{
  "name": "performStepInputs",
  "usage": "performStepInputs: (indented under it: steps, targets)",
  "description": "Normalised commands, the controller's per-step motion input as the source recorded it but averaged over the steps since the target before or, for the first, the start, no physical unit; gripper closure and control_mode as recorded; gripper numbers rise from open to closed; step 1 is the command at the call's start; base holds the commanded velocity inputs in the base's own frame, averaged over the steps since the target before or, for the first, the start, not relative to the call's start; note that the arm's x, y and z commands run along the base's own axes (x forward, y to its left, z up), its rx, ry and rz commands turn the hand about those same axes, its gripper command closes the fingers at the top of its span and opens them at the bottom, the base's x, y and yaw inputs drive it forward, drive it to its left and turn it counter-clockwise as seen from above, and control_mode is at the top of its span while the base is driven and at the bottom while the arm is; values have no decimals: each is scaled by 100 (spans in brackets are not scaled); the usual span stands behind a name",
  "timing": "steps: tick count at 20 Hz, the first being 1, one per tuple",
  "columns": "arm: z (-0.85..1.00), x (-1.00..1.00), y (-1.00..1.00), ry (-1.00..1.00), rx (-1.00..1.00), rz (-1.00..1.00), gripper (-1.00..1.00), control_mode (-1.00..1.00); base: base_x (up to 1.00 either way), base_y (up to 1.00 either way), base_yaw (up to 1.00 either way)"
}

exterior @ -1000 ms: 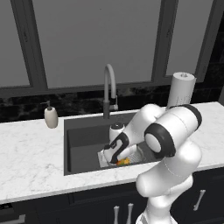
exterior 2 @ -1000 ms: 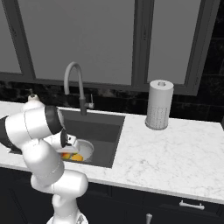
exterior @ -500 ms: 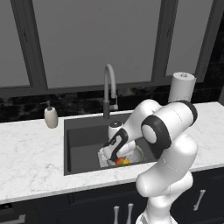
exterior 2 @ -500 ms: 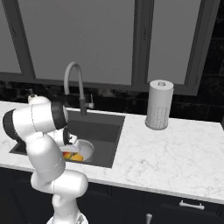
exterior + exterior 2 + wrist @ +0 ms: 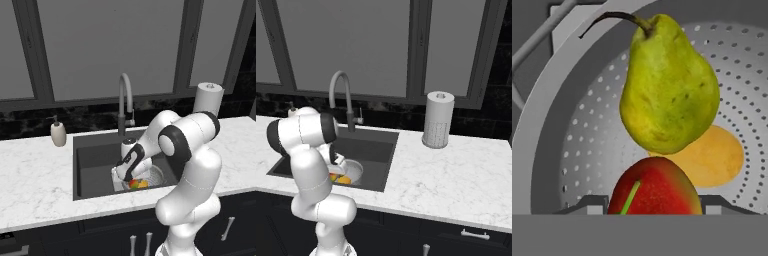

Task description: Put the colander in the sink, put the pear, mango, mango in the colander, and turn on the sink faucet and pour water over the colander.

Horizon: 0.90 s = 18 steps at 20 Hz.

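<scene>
The silvery perforated colander sits in the dark sink at its front right. Inside it lie the yellow-green pear and, under it, the orange-yellow mango. My gripper hangs low over the colander, shut on the red and green mango, whose sides meet both fingertips. In the right base view the hand hides part of the colander. The grey gooseneck faucet stands behind the basin with no water running from it.
A white soap pump bottle stands on the marble counter left of the sink. A paper towel roll stands at the back right. My elbow looms over the sink's right edge. Dark windows rise behind the counter.
My elbow has swung slightly to the left and the hand has stayed low over the colander. The grip on the red and green mango is unchanged.
</scene>
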Motion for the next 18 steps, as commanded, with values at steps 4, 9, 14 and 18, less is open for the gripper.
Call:
performStepInputs:
  steps: [4, 9, 14, 18]
  targets:
    - [-15, 12, 2, 5, 0, -10, 100, -100, 0, 0, 0]
    - [-10, 16, 8, 5, 0, -10, 100, -100, 0, 0, 0]
    - [-6, 11, 14, 2, 0, -10, 100, -100, 0, 0, 0]
    - [-13, 1, 1, 0, 0, -10, 100, -100, 0, 0, 0]
